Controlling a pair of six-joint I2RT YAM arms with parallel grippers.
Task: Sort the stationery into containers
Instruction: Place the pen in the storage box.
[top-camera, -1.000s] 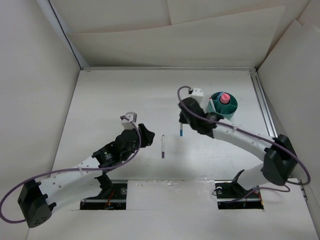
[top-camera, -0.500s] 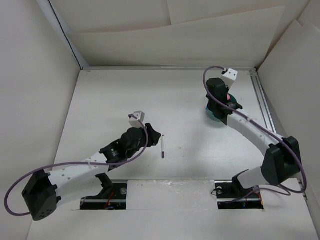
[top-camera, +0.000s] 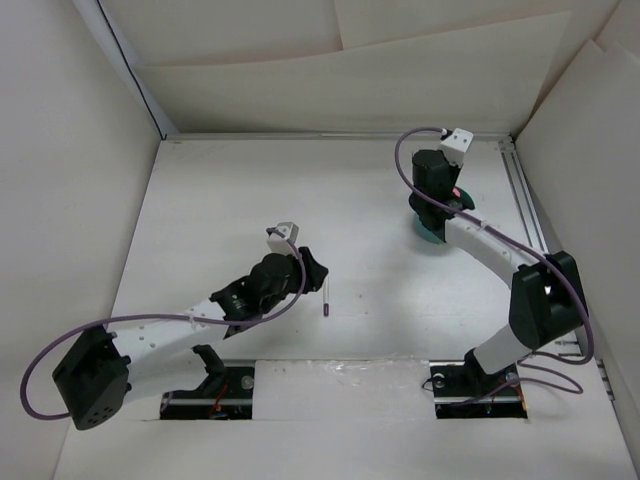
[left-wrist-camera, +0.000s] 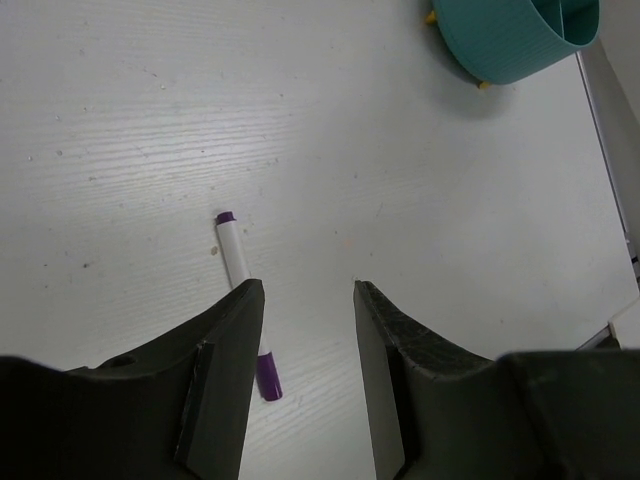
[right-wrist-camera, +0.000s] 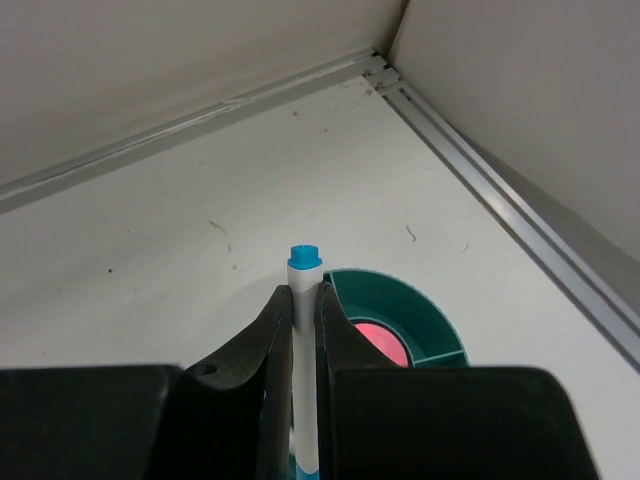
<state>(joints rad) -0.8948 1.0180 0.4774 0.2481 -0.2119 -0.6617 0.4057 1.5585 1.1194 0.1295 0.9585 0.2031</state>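
**Pale surface, one pen lifted, one pen lying**

Pale panels wall in a white surface (top-camera: 230, 200) on three sides.

The right fingers (right-wrist-camera: 270, 340) are closed on a blue-tipped pen (right-wrist-camera: 304, 262), pinching its white barrel so that the blue end sticks out just past their tips. Directly beyond and below those tips sits the teal cup (right-wrist-camera: 395, 288), with a pink marker (right-wrist-camera: 380, 345) in one of its compartments (from above, the right arm hides most of the cup (top-camera: 430, 232)).

The left fingers (left-wrist-camera: 225, 345) stand apart with nothing between them, low over the surface. A purple-ended pen (left-wrist-camera: 236, 255) lies flat there. One purple end shows inside the gap, its barrel passes under one fingertip, and the other end reaches ahead of the tips. The same cup (left-wrist-camera: 510, 45) sits far ahead of them.
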